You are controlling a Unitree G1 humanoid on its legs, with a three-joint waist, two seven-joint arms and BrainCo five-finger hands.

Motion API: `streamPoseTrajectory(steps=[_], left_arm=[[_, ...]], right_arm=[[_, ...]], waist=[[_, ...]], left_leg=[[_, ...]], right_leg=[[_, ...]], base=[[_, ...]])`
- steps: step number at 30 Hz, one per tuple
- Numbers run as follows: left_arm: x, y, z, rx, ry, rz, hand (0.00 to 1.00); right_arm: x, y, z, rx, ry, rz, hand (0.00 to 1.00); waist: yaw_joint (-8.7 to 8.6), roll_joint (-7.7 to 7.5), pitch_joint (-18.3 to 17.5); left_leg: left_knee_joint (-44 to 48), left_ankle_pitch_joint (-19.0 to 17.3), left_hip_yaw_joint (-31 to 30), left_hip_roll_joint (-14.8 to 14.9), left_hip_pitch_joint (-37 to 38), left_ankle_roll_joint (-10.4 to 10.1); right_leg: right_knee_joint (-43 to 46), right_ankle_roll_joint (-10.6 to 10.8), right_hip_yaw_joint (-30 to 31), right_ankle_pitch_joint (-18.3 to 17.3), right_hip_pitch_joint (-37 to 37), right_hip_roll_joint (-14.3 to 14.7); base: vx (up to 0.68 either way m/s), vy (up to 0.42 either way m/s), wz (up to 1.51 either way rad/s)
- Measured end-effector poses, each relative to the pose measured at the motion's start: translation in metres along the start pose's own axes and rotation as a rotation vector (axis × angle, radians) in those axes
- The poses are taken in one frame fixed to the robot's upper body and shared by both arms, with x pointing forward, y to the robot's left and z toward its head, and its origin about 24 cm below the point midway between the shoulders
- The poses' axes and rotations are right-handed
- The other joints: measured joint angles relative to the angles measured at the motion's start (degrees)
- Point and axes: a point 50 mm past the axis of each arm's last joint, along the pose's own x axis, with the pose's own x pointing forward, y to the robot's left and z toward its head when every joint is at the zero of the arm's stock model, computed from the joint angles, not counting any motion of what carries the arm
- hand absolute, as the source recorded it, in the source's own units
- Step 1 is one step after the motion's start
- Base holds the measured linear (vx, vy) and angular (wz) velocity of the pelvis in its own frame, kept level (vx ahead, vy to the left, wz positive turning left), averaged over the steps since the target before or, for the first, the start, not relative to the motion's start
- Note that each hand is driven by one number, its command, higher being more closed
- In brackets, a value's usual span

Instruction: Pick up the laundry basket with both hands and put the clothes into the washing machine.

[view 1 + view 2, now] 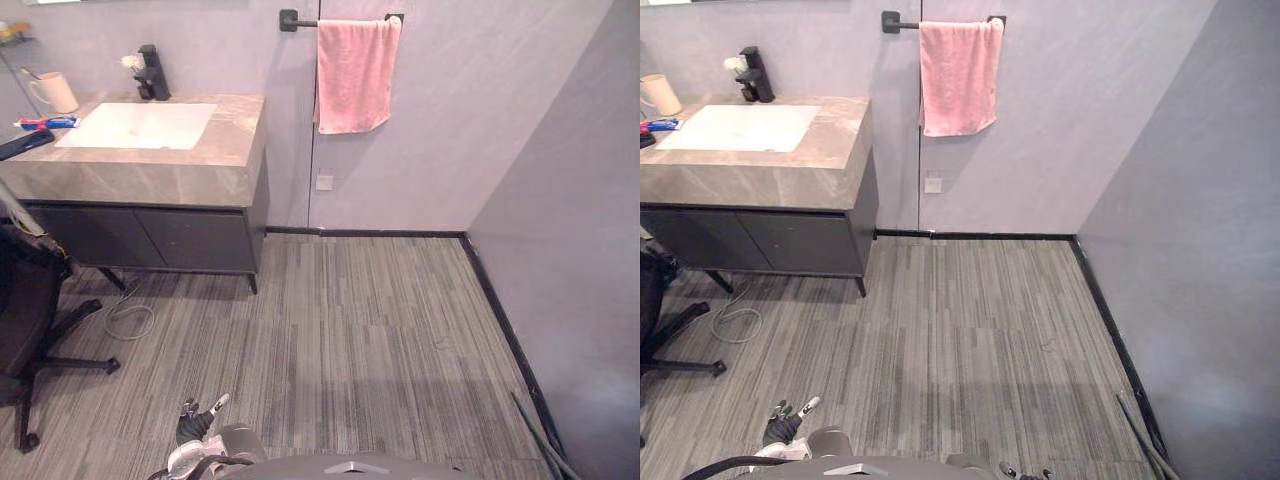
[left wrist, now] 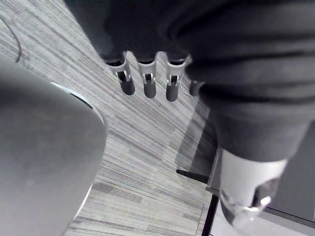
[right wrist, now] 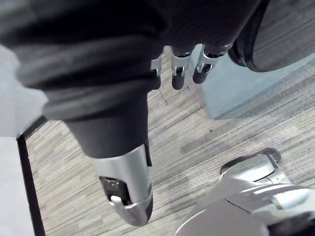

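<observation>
Left wrist view: left hand hangs above the striped floor, fingers released, empty; right hand likewise. A pink towel hangs on the wall rail.

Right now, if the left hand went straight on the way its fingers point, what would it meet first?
Probably the floor: past the left hand, fingers open, nothing else lies in that line, though depth is hard to judge.

One towel, one mug, one chair
</observation>
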Motion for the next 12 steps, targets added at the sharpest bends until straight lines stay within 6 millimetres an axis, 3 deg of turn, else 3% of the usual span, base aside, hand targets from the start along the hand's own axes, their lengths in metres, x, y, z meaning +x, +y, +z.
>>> streamPoseTrajectory(steps=[1, 2, 3, 5, 7, 10, 12], left_arm=[[-0.001, -0.001, -0.003, -0.007, 0.010, 0.000, 0.00], [-0.001, -0.002, -0.005, -0.008, 0.021, -0.003, 0.00], [-0.001, -0.001, -0.007, -0.004, 0.029, 0.000, 0.00], [0.003, 0.010, -0.003, 0.033, 0.025, 0.010, 0.00], [0.004, 0.016, -0.003, 0.056, 0.031, 0.011, 0.00], [0.005, 0.017, -0.005, 0.092, 0.043, 0.000, 0.00], [0.005, 0.016, -0.005, 0.117, 0.045, -0.011, 0.00]], right_arm=[[0.001, 0.002, 0.004, 0.009, -0.010, 0.003, 0.00], [0.002, -0.001, 0.005, 0.012, -0.014, -0.006, 0.00], [0.004, 0.004, 0.010, 0.018, -0.021, 0.001, 0.00], [0.002, 0.016, 0.006, 0.049, 0.001, 0.019, 0.00], [0.001, 0.018, 0.000, 0.055, 0.022, 0.018, 0.00], [0.002, 0.018, -0.001, 0.038, 0.028, 0.020, 0.00], [0.003, 0.016, -0.001, 0.025, 0.033, 0.018, 0.00]], waist=[[0.00, 0.18, -0.2], [0.00, 0.95, -0.5], [-0.03, 0.84, -0.8], [-0.94, -1.35, -0.7], [-1.04, -2.27, -1.0], [-1.24, -2.16, -1.1], [-1.54, -1.85, -1.0]], left_leg=[[-12.4, 4.7, -0.4, -2.4, 2.5, -0.7], [-16.0, 10.0, -0.7, -2.7, 2.7, -0.7], [-17.4, 9.5, -0.8, -3.8, 3.7, -3.8], [-20.4, 10.3, 0.6, -6.6, 5.4, -2.5], [-22.3, 10.5, 1.4, -7.8, 7.4, -2.2], [-24.8, 11.6, 2.8, -8.9, 9.4, -1.4], [-27.9, 13.8, 3.4, -9.4, 9.9, -1.2]], right_leg=[[0.0, 1.3, 0.9, 0.2, 0.2, -0.9], [-0.1, 2.6, 1.4, -0.1, 0.2, -0.8], [-0.7, 4.7, 3.1, -1.3, 0.4, -1.4], [-3.6, 5.3, 4.0, -0.1, 1.7, -4.2], [-6.3, 5.2, 5.1, 1.6, 3.6, -5.1], [-8.4, 5.3, 6.4, 2.3, 4.5, -6.1], [-10.2, 7.2, 6.7, 2.7, 4.1, -6.6]], base=[[0.18, 0.267, -0.26], [0.21, 0.342, -0.37], [0.15, 0.266, -0.20], [0.13, 0.249, -0.08], [0.05, 0.137, -0.13], [-0.03, 0.087, -0.20], [-0.10, 0.000, -0.11]])
